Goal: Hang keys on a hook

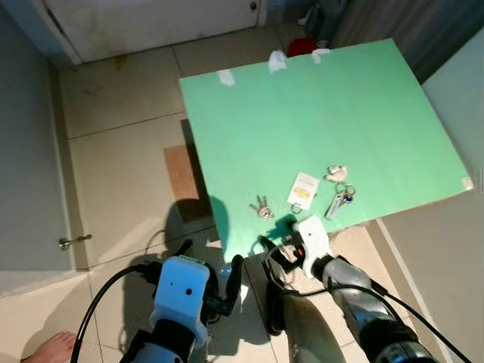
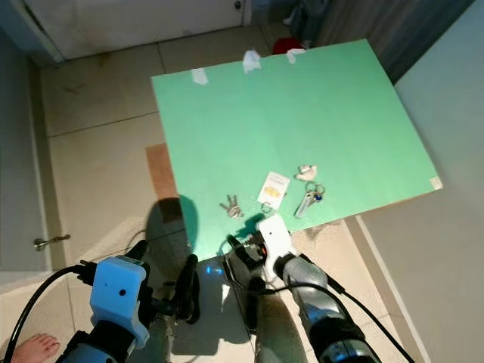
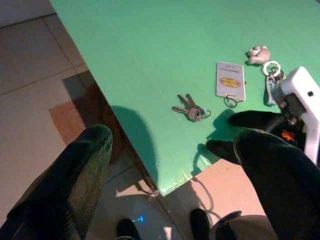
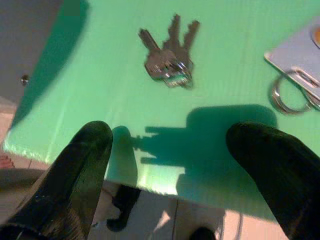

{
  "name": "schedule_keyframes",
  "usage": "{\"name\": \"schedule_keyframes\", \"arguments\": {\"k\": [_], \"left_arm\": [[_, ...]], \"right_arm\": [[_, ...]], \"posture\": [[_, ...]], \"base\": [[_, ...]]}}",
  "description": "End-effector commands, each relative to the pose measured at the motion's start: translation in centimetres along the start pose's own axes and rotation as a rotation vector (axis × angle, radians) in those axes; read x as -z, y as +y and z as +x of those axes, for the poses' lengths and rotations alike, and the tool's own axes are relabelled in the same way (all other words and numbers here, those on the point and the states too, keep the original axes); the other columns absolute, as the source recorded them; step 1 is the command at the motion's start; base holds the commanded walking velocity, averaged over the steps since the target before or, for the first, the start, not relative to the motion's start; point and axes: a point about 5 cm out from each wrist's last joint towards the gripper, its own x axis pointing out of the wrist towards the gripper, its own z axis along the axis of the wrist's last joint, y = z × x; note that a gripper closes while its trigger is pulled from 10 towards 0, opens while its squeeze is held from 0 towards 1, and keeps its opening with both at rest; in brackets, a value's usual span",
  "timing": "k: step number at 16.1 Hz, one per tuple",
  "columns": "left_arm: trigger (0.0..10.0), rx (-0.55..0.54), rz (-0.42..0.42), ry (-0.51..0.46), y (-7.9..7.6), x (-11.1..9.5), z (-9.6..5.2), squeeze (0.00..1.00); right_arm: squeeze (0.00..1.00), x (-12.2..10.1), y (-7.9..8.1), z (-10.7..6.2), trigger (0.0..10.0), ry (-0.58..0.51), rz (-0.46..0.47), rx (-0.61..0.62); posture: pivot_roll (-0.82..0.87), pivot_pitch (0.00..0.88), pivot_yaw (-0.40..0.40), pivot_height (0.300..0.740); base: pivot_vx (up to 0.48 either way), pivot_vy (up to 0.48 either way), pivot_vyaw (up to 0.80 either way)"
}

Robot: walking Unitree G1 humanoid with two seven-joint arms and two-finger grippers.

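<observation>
The keys (image 4: 167,55) lie flat on the green tabletop (image 1: 355,113) near its front edge. The right tool (image 1: 274,253) hovers just before them, fingers wide apart, empty. The left tool (image 1: 212,272) is open too. The keys seem light, stiff and slippery; the ring end is probably best to pinch.

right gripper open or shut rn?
Open. In the right wrist view the right gripper has its two black fingers spread wide, poised over the near edge of the green board, short of the keys.

A green table (image 1: 325,113) stands on a beige tiled floor (image 1: 121,159) near a white door (image 1: 151,23).
</observation>
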Motion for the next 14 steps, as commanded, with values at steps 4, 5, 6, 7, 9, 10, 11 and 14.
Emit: {"name": "schedule_keyframes", "arguments": {"k": [4,5,6,7,9,10,11,14], "left_arm": [[10.0,0.047,-0.049,0.027,-1.8,0.3,0.1,0.00],[10.0,0.049,-0.050,0.027,-1.9,0.3,0.1,0.00],[10.0,0.078,-0.056,0.031,-2.1,0.5,0.0,0.00],[10.0,0.094,-0.037,0.033,-2.2,0.7,0.0,0.00],[10.0,0.106,-0.012,0.044,-2.3,1.2,0.0,0.00],[10.0,0.104,-0.005,0.049,-2.2,1.5,0.2,0.00],[10.0,0.102,-0.003,0.048,-2.1,1.5,0.2,0.00],[10.0,0.097,-0.005,0.043,-2.2,1.7,0.4,0.00]], "right_arm": [[0.00,1.2,0.7,-1.0,10.0,0.002,0.018,-0.030],[0.00,1.0,0.8,-0.9,10.0,-0.007,0.020,-0.030],[0.00,0.1,0.7,-0.1,10.0,-0.040,0.036,-0.007],[0.00,-0.3,0.6,0.2,10.0,-0.051,0.045,0.005],[0.00,-0.8,0.4,0.6,10.0,-0.061,0.052,0.025],[0.00,-1.8,0.2,1.4,10.0,-0.083,0.051,0.043],[0.00,-2.0,0.2,1.6,10.0,-0.088,0.049,0.044],[0.00,-2.6,0.4,2.2,10.0,-0.094,0.044,0.044]], "posture": [[0.15,0.439,-0.077,0.740],[0.15,0.440,-0.077,0.740],[0.15,0.439,-0.080,0.740],[0.15,0.437,-0.082,0.740],[0.16,0.434,-0.087,0.740],[0.16,0.431,-0.093,0.740],[0.16,0.431,-0.093,0.740],[0.16,0.421,-0.101,0.740]], "base": [[0.000,0.000,0.00],[0.000,0.000,0.00],[0.000,0.000,0.00],[0.000,0.000,0.00],[0.000,0.000,0.00],[0.000,0.000,0.00],[0.000,0.000,0.00],[0.000,0.000,0.00]]}}
